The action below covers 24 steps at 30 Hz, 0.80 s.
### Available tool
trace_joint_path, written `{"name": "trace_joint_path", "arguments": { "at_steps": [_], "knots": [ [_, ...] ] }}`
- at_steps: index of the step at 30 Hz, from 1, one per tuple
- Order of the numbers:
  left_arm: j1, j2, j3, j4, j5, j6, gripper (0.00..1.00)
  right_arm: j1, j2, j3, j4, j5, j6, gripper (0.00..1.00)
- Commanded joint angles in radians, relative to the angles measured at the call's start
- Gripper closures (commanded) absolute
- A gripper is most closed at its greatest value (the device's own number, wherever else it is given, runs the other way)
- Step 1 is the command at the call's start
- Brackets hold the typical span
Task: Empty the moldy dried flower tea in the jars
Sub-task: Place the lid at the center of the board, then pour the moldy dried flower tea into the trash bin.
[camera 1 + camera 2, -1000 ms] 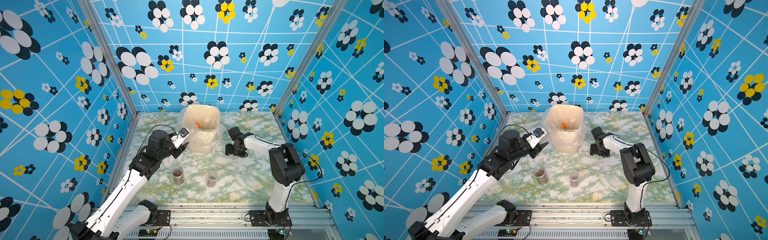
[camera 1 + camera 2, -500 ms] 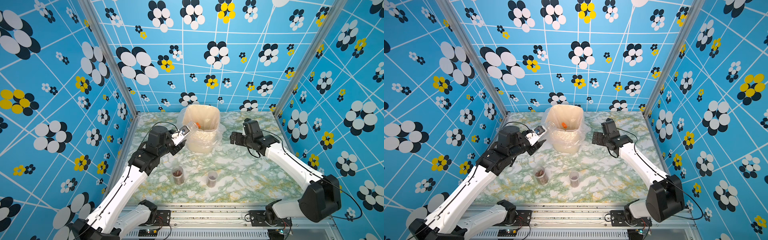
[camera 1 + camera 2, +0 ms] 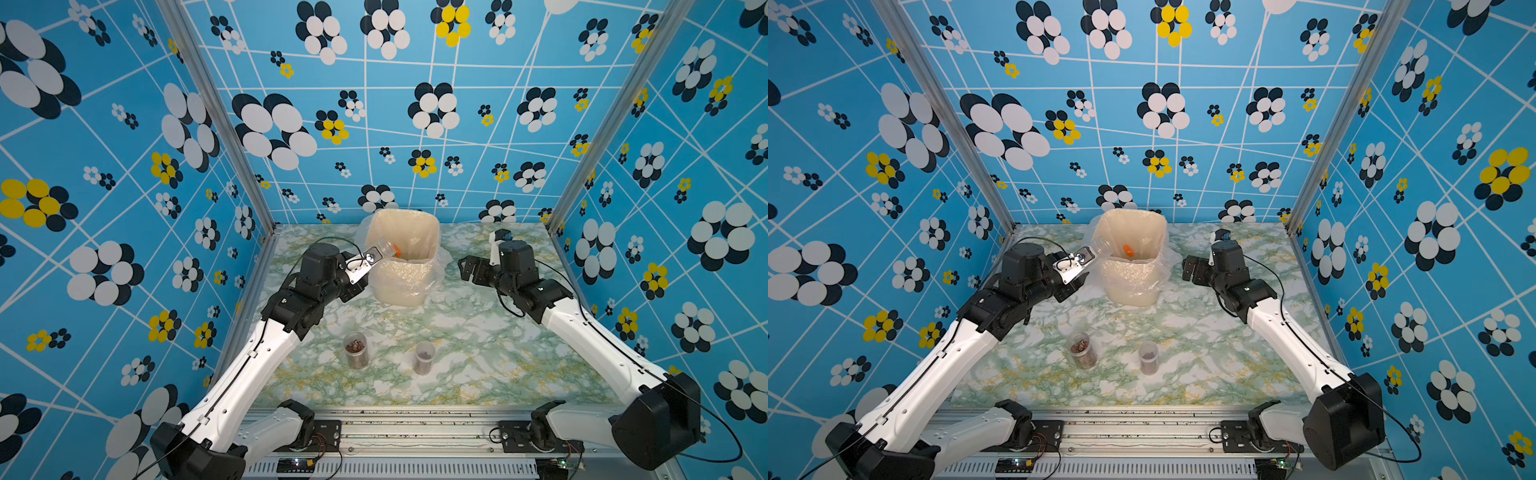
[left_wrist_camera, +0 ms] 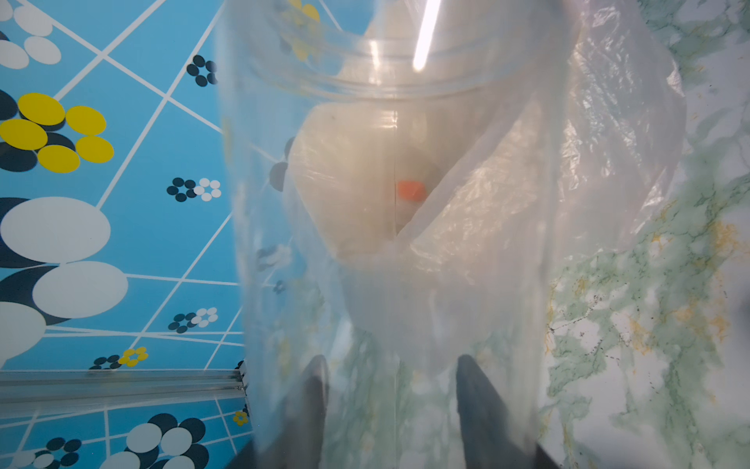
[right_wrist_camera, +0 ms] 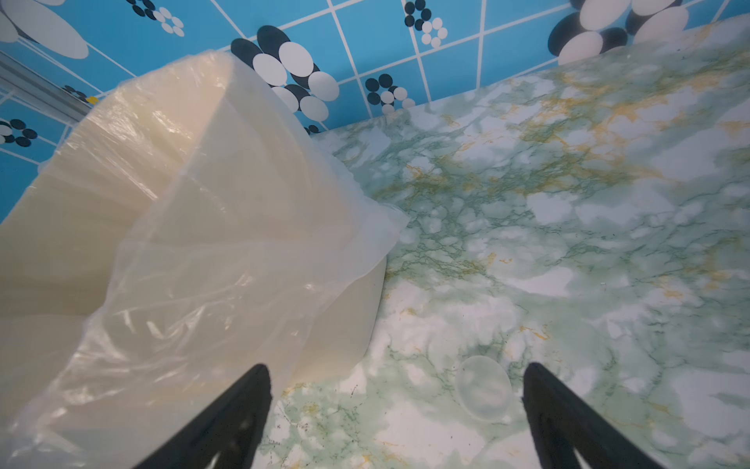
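Your left gripper (image 3: pixel 369 259) is clamped on a clear jar (image 3: pixel 385 248), tipped over the bin (image 3: pixel 400 286) rim. Your right gripper (image 3: pixel 468 269) hangs beside the bin, jaws wide apart.

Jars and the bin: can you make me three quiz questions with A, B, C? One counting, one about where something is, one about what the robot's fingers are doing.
1. How many jars stand upright with tea inside? A. one B. two C. four
2. Where is the orange piece? A. inside the cream bin B. in a standing jar C. on the wall
3. The right fingers are: A. shut on a lid B. shut on a jar C. open, empty

1 B: two stand in front; the third jar is tilted in the left fingers.
2 A: both top views show it within the bin.
3 C: they are spread with nothing between.
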Motion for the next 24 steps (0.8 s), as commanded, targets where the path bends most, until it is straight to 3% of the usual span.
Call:
{"name": "trace_joint_path", "arguments": {
  "at_steps": [1, 14, 24],
  "knots": [
    [0.012, 0.022, 0.053, -0.014, -0.058, 0.060, 0.89, -0.005, -0.031, -0.019, 0.045, -0.025, 0.018, 0.01],
    [0.011, 0.110, 0.151, -0.037, -0.208, 0.219, 0.90, -0.005, -0.019, -0.022, 0.076, -0.094, 0.028, 0.01],
    [0.009, 0.151, 0.180, -0.016, -0.245, 0.295, 0.90, -0.005, -0.019, -0.019, 0.072, -0.117, 0.020, 0.01]
  ]
}}
